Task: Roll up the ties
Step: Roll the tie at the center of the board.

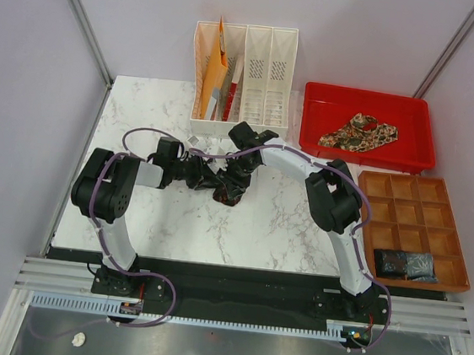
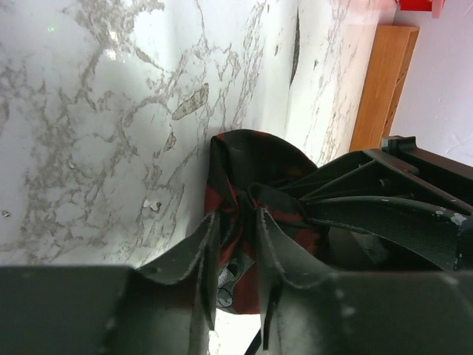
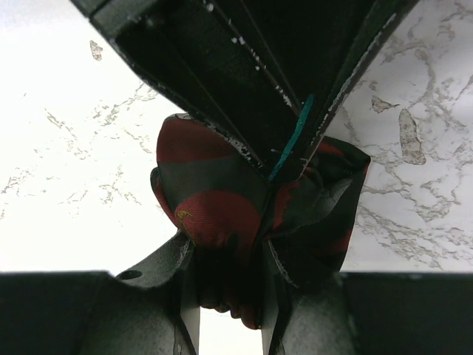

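Where the two arms meet over the middle of the white marble-patterned counter (image 1: pixel 156 220), I see a bunched dark fabric necktie with red patches (image 1: pixel 228 194) gripped from two sides at once. In the left wrist view, the left fingers (image 2: pixel 185 262) are clenched on a fold of this necktie, with cloth pressed between the two pads and the rest of the bundle swelling out beyond the tips. In the right wrist view, the right fingers (image 3: pixel 159 274) are clamped on another part of the same bundle, with red and dark folds bulging above the pads. The left fingers reach into that view from the top and meet the cloth on its far side. I cannot tell whether the bundle touches the counter or hangs just above it. From overhead, the left arm reaches in from the left and the right arm arches over from the right, so that both wrists crowd the necktie. A tan-and-brown paisley necktie (image 1: pixel 360 133) lies loosely crumpled in a red plastic tray (image 1: pixel 322 97) at the back right. A wooden compartment tray (image 1: pixel 401 213) sits on the right, just in front of the red tray. Its nearest row holds two dark fabric rolls (image 1: pixel 406 264), side by side. A white slotted file organiser (image 1: pixel 270 62) stands at the back centre, and orange paper folders (image 1: pixel 214 73) stand upright in its left slot.
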Action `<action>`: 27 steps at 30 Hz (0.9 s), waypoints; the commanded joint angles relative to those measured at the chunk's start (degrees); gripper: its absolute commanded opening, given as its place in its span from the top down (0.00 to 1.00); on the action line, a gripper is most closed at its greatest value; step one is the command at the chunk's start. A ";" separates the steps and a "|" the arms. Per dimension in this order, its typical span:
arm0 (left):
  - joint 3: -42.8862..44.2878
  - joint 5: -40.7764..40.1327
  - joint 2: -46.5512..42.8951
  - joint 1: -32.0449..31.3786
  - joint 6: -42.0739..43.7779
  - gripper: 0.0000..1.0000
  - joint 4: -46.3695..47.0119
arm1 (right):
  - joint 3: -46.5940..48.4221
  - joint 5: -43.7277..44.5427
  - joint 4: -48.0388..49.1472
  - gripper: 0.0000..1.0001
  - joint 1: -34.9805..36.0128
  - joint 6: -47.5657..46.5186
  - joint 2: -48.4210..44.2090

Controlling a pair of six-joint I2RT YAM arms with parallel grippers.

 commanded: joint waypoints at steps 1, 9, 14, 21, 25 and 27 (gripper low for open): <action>-1.54 0.03 1.50 -1.78 0.36 0.76 -2.31 | 0.21 3.06 -0.04 1.00 -0.08 -1.06 3.27; -0.57 0.38 -0.96 -1.35 1.67 0.98 -6.00 | 0.12 2.79 0.05 0.92 -0.26 -0.80 2.56; -0.92 0.47 -3.86 -0.73 1.24 0.98 -6.97 | -0.49 2.79 1.10 0.64 -0.26 0.17 1.78; 0.39 0.29 -5.10 0.24 0.62 0.98 -7.76 | -2.25 2.71 2.15 0.39 -0.43 0.35 0.02; 1.62 0.11 -5.80 0.32 0.45 0.98 -8.90 | -2.95 2.79 2.77 0.16 -0.52 0.61 -0.69; 1.63 0.20 -6.06 0.24 0.27 0.98 -8.99 | -3.30 2.53 2.95 0.06 -0.78 0.79 -1.04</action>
